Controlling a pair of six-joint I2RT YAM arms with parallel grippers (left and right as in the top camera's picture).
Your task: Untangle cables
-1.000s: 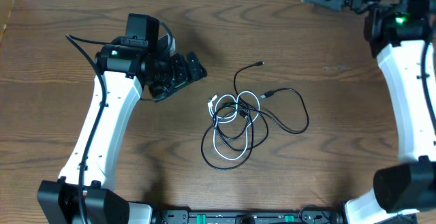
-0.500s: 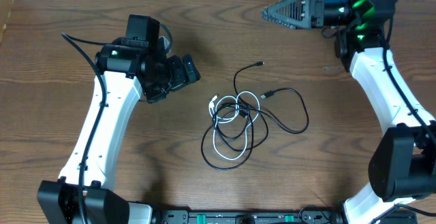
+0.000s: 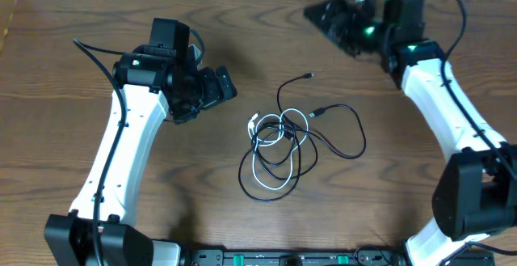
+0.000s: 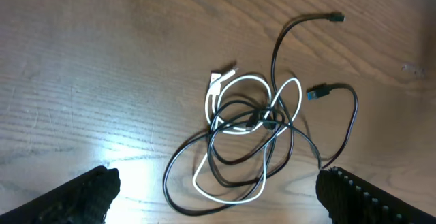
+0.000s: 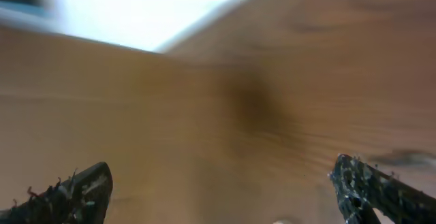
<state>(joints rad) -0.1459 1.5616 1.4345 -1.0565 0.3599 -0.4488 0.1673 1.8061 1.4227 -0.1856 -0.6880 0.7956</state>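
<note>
The wooden table (image 3: 97, 23) gives thin wire nothing to stand off from, so the main risk, as I judge it, is a finger scraping the wood or sliding over a strand that lies flat on it. The left gripper (image 3: 229, 84) has its jaws spread wide and holds nothing. The right gripper (image 3: 327, 23) is likewise wide apart and empty. The tangle of cables (image 3: 279, 141) lies ahead of the left gripper and well apart from the right one, off to its side near the table's middle. A bite into the dense middle would probably catch several strands at once and drag the whole bundle instead of freeing one. Pulling the long black cable (image 3: 363, 141) by its outer loop could cinch the knot around the white cable (image 3: 255, 167). Two arms meeting over so small a heap could also knock together. The overhead view alone shows both grippers and how far each stands from the heap. The left wrist view shows the crossings more closely, the blue-tipped plug (image 4: 313, 93) and the second black cable's plug (image 4: 334, 18) lying free beyond the knot. The right wrist view is blurred, showing bare wood and no cable.
</note>
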